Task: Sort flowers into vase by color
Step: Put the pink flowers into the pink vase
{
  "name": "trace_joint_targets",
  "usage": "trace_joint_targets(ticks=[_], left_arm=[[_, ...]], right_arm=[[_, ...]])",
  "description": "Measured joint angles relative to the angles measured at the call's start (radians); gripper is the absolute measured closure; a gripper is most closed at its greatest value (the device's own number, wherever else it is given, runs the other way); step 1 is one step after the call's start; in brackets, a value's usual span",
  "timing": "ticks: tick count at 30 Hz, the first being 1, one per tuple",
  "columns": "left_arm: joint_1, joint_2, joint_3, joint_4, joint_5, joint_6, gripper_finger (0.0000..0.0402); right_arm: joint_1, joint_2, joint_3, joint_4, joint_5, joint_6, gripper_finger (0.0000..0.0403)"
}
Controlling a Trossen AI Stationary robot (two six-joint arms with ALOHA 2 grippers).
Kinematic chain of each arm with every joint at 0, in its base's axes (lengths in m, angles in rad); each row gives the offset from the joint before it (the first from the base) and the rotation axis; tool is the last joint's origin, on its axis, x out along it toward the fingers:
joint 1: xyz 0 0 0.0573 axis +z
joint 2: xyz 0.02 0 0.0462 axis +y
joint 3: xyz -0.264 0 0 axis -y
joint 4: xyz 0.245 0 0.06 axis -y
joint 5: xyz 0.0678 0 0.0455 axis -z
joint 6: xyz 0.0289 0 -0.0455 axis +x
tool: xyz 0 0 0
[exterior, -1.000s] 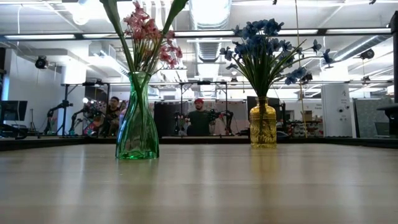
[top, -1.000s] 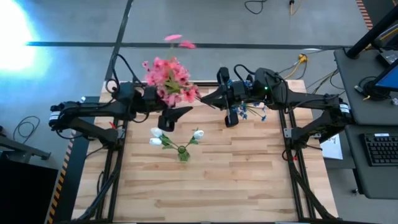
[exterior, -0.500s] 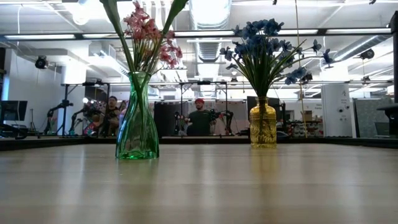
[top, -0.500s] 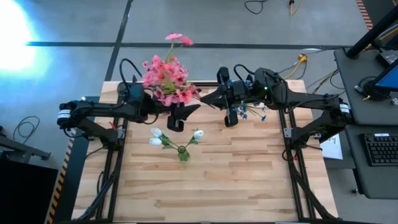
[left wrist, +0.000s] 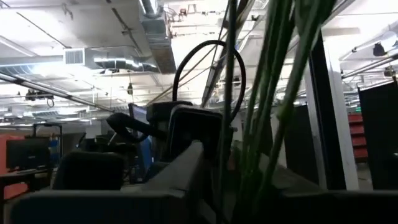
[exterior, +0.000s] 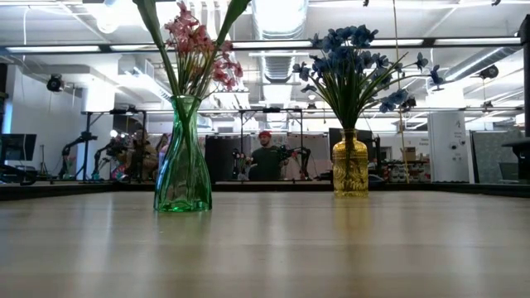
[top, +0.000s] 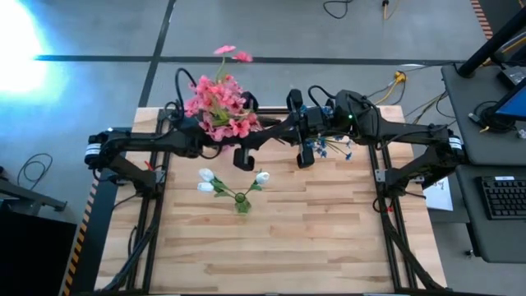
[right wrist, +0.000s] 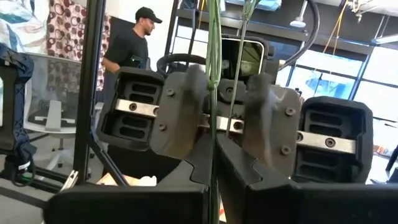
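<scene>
Left gripper [top: 265,141] reaches from its own side to the middle of the table's far edge, its fingers partly drawn together about a thin green stem [right wrist: 213,74]; the right wrist view shows that stem running between the left gripper's two pads [right wrist: 180,112], though whether they actually press it cannot be told. Meeting it tip to tip, the right gripper [top: 278,130] is closed on the same stem. Just behind the left gripper, the pink flowers [top: 219,105] stand. Beside the right gripper, the blue flowers [exterior: 352,60] stand in a yellow vase [exterior: 350,164]. Nearer the table's [top: 329,238] middle than both grippers, the white flowers [top: 215,182] stand in a small vase [top: 242,202].
</scene>
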Motion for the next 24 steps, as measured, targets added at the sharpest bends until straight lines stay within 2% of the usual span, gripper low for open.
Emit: trace_joint_targets(ticks=[3,4,12,21,24], left_arm=[[0.000,0.001,0.000,0.000,0.001,0.009,0.0382],[0.000,-0.004,-0.004,-0.001,0.000,0.009,0.0390],[0.000,-0.018,-0.008,-0.023,0.000,-0.006,0.0398],[0.001,-0.043,-0.007,-0.069,0.000,-0.011,0.0401],[0.001,-0.071,-0.007,-0.127,0.000,-0.010,0.0400]], right_arm=[[0.000,0.000,0.000,-0.010,0.000,0.000,0.0394],[0.000,0.000,0.000,-0.009,0.003,0.000,0.0394],[0.000,0.001,0.000,-0.009,0.014,0.014,0.0387],[0.000,0.001,0.000,-0.011,0.018,0.053,0.0318],[0.000,0.001,0.000,-0.008,0.069,0.053,0.0296]])
